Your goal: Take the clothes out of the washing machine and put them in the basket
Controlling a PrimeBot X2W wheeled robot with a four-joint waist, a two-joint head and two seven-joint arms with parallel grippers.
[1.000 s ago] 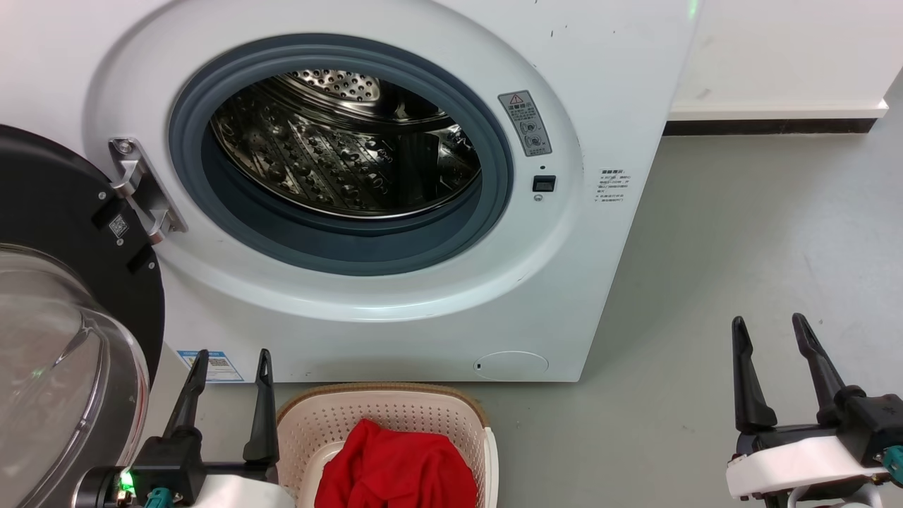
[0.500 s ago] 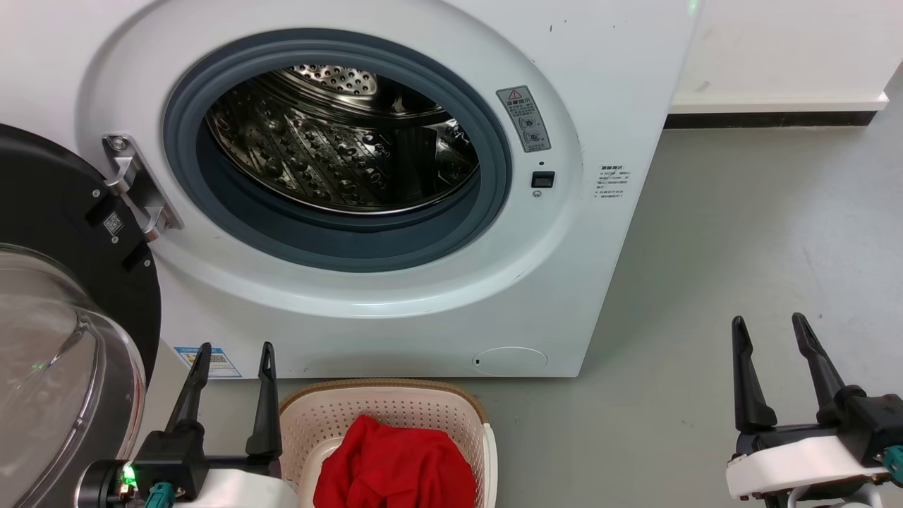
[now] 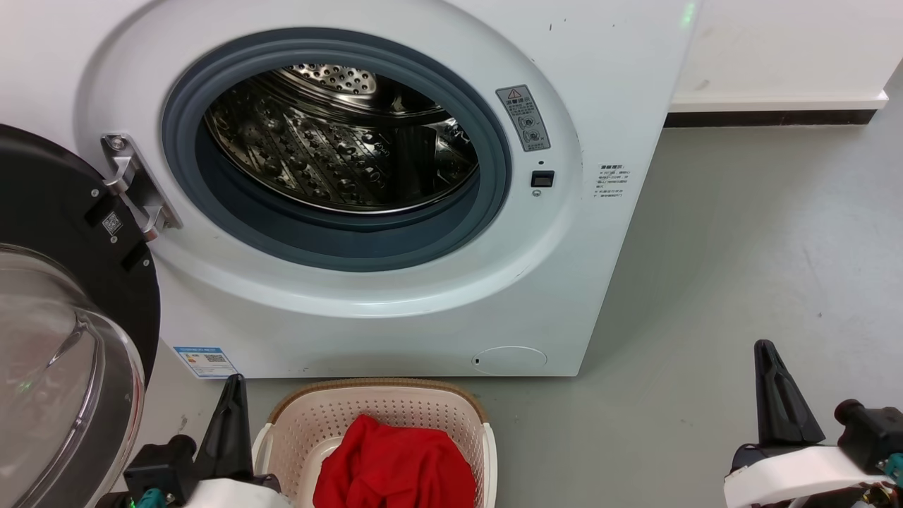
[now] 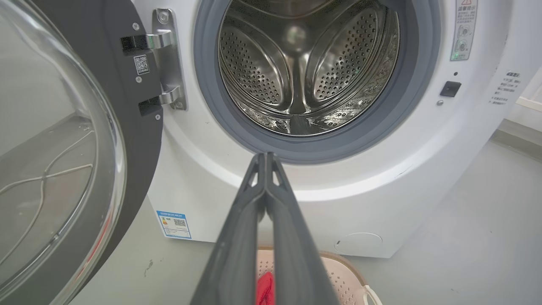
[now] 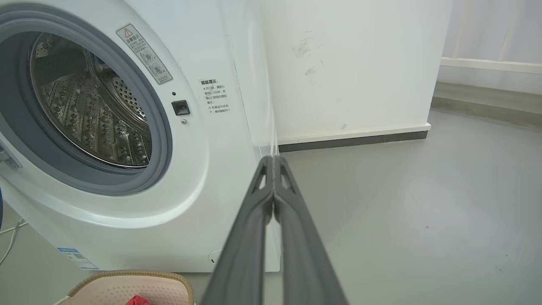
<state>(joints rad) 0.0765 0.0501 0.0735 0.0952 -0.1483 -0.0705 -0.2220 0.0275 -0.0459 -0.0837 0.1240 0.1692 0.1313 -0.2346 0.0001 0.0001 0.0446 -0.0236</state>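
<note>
I saw the clothes [image 3: 395,466] heaped in the basket [image 3: 381,387] at six o'clock. My left gripper [image 3: 233,384] at seven and right gripper [image 3: 766,351] at four were both squeezed closed.

The washing machine [image 3: 437,310] is looking white, with a grey ring [image 3: 338,247] around its shiny silver drum [image 3: 338,162] dotted with tiny holes. The clothes [image 3: 395,473] are glowing bright red in the cream basket [image 3: 423,416], which is wearing a brown rim [image 3: 374,384] and rows of little holes.
</note>
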